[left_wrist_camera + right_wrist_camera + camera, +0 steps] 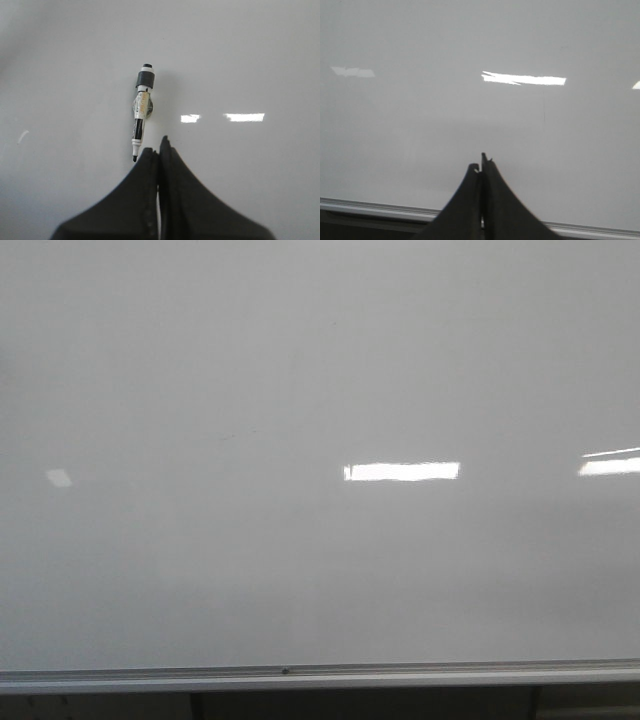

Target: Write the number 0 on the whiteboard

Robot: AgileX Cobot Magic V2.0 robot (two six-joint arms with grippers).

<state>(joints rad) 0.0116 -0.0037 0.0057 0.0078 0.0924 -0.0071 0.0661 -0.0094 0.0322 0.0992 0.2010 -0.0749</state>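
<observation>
My left tool (159, 150) is clenched with nothing between its dark fingers (142, 190), which press flat together. Just beside its tip, toward eleven o'clock in the left wrist view, a marker (140, 112) sits against the whiteboard (250, 60), black nib end nearest the tool and grey cap end away from it; tool and marker do not touch. My right tool (481, 164) is clenched too, empty, facing the same board above its silver rail (365, 209). In the front view the whiteboard (200, 360) fills nearly everything, its rail (400, 674) running along six o'clock, with a bright light reflection (401, 471) slightly toward three o'clock from centre. I see no drawn 0 on the surface, only faint grey smudges (240, 433).
</observation>
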